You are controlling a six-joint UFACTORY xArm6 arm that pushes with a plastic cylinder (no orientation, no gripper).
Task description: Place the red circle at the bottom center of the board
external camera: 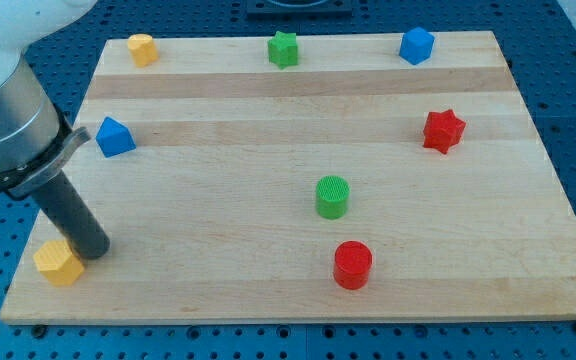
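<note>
Near the view's bottom left corner, my tip [95, 250] rests just beside the yellow block [58, 262]; as a bare rod, it grips nothing. Well apart toward the view's right, the red circle [352, 265] sits low on the board [268, 300], below the green circle [332, 196], already roughly bottom centre by my judgement.

Red circle [352, 265] sitting near the board's [218, 290] bottom edge a bit right of center, green cylinder [332, 196] just above it, and my tip [94, 250] way off by the bottom-left corner, right beside the yellow block [58, 263].
</note>
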